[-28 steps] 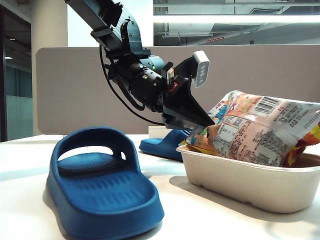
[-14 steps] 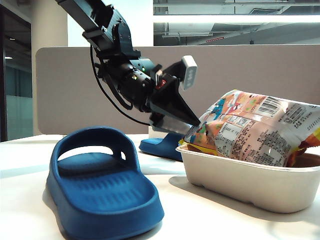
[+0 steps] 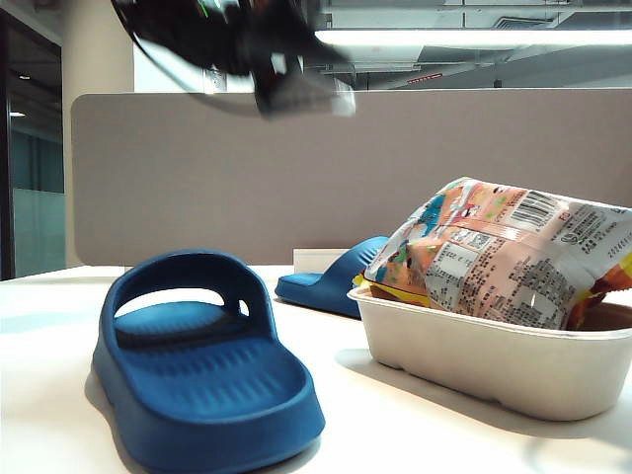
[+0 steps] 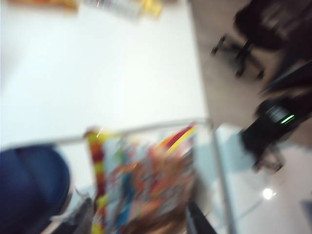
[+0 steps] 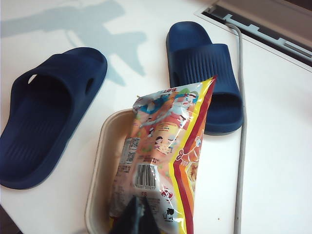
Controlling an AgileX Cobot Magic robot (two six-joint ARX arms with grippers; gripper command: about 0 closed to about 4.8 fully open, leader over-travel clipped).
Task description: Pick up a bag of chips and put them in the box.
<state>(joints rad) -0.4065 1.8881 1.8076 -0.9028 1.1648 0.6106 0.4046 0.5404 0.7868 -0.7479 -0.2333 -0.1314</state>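
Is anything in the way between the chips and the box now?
Nothing visible is. The bag of chips already lies in the box, one end over its rim. The left pincer is above, apart from it; the right pincer hangs over the bag.

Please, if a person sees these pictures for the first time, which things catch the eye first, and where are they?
The colourful bag of chips draws the eye first: it lies in the beige box on the right, sticking out over the rim. Next come two blue slippers, one large slipper in front on the left, the other slipper behind the box. The left tool is a blur at the top, apart from the bag.
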